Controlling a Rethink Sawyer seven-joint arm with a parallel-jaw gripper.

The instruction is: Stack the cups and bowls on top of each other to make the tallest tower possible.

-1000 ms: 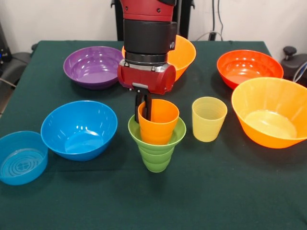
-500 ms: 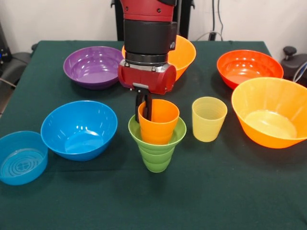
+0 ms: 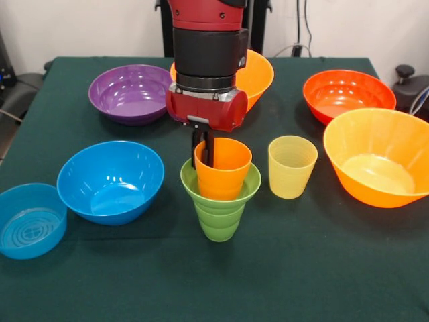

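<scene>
Dark green cloth is covering the desk [image 3: 322, 268], and behind it a pale wall and some cables are showing. Only the front view is given for this moment, so I am going through it from left to right.

At the left edge a small translucent blue bowl [image 3: 30, 221] is sitting, and next to it a medium blue bowl [image 3: 110, 180]. Further back a purple bowl [image 3: 129, 92] is standing, and a big orange bowl [image 3: 258, 74] is partly hiding behind the arm. At the right a red-orange bowl [image 3: 348, 94] and a second big orange bowl [image 3: 379, 164] are waiting, well apart from the middle.

In the middle the green cup [image 3: 220, 204] is standing upright on the cloth, and the orange cup [image 3: 222, 168] is sitting inside its mouth. The claw [image 3: 203, 149] is reaching down over the orange cup's rim and it looks clamped on that rim, one finger inside and one outside.

Compared with half a second ago, the claw and both cups are sitting a very small bit to the right and higher; otherwise nothing is changing. I judge that the orange cup is already seated and the release is the step in hand. The pale yellow cup [image 3: 292, 166], just beside the tower, is not yet used.
</scene>
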